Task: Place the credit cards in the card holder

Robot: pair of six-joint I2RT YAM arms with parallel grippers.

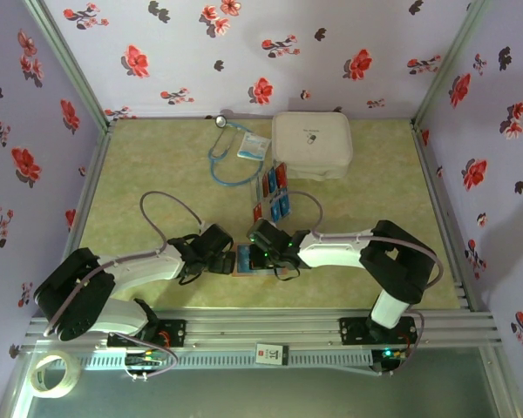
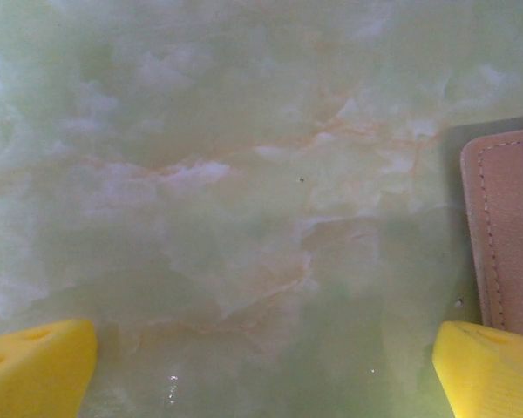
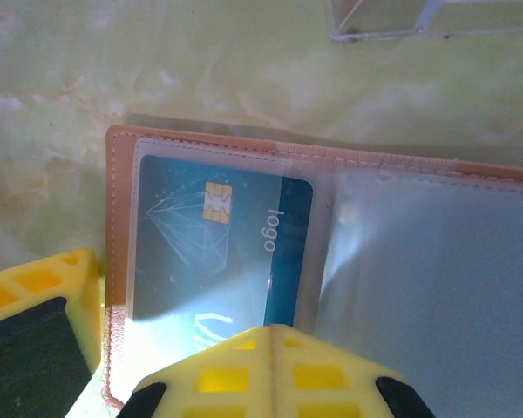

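The tan-brown card holder [image 3: 115,218] lies open on the green table, a blue credit card [image 3: 218,239] with a gold chip under its clear sleeve. My right gripper [image 3: 273,331] is shut, its joined yellow tips resting at that card's near edge with nothing between them. In the top view the holder [image 1: 244,261] sits between the right gripper [image 1: 258,253] and my left gripper [image 1: 228,259]. The left gripper [image 2: 261,374] is open over bare table, the holder's stitched edge [image 2: 506,226] beside its right finger. Several more blue and red credit cards [image 1: 275,190] lie farther back.
A large white case [image 1: 312,144], a stethoscope [image 1: 229,153] and a white-and-blue packet [image 1: 254,146] lie at the back. A clear plastic tray's corner [image 3: 418,22] is just beyond the holder. A tape roll [image 1: 52,373] sits off the table at the near left.
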